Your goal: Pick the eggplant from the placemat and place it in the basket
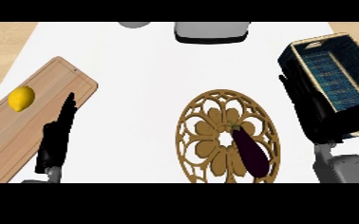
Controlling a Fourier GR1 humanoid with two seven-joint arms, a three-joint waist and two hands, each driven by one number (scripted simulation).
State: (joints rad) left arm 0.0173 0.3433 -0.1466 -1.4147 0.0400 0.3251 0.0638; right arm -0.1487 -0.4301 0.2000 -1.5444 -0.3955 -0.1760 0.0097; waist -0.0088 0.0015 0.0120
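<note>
Right hand (pixel 308 107), fingers straight and holding nothing, lies against the dark basket (pixel 298 52), right of the eggplant (pixel 250 152) on its round placemat (pixel 193 123). Left hand (pixel 57 133), also open, overlaps a cutting board (pixel 60 83) bearing a lemon (pixel 22 98).

The setting is a kitchen, judged from the work surface and what lies on it. A white counter (pixel 140 76) fills the view, with light wood showing past its far left and far right corners. A wooden cutting board (pixel 42 118) lies at the counter's left edge and carries a lemon (pixel 22 98). Near the front edge sits a round openwork placemat (pixel 210 123) (golden brown, flower pattern) with an eggplant (pixel 250 153) on it. A dark woven basket (pixel 329 76) stands at the right edge. Two grey items at the far edge are cut off and cannot be identified.
</note>
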